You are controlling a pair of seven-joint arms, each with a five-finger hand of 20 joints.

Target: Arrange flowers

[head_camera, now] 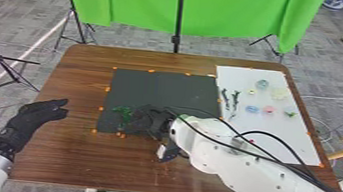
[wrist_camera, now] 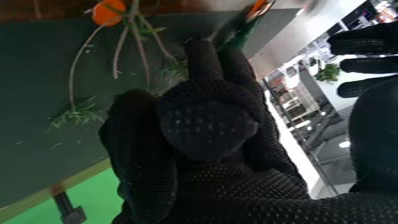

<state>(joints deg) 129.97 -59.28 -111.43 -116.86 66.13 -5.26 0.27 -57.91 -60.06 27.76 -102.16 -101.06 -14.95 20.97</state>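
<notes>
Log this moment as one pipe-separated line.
Arrange flowers | right hand: at black mat, beside green sprig | left hand: open, left of mat | pink flower head: on white sheet

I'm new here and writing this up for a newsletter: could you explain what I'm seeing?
This is a robot with two white arms, each ending in a black-gloved hand. One picture looks down from its head; the other comes from its right wrist.

On the brown table lie a dark mat and a white sheet. The sheet bears small pale blue, pink and yellowish flowers and dark stems. Green sprigs lie on the mat, beside the right hand.

The left hand is open and empty. Whether the right holds anything, I can't tell.
</notes>
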